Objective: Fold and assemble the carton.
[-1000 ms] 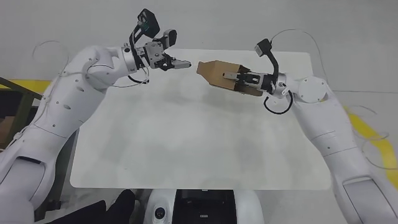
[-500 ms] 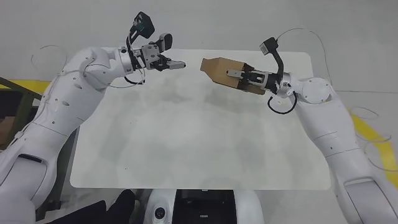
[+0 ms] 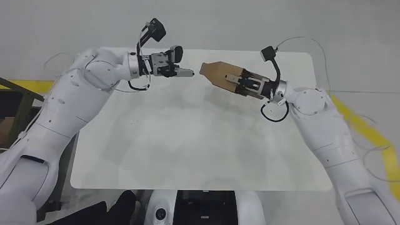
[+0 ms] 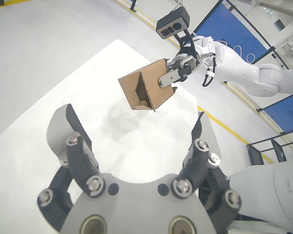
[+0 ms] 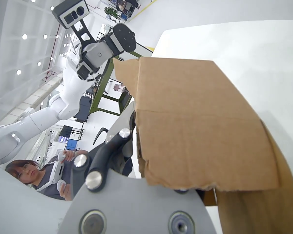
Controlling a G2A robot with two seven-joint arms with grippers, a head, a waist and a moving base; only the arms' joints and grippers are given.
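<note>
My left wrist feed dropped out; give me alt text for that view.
The right gripper holds a brown carton in the air above the white table, with the carton's partly folded end facing the camera. In the foreground the left gripper is open and empty, pointed at the carton without touching it.

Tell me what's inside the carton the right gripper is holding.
The carton, seen through its open end, shows folded inner flaps and a dark hollow, nothing visible in it. Its walls hide the deeper part.
</note>
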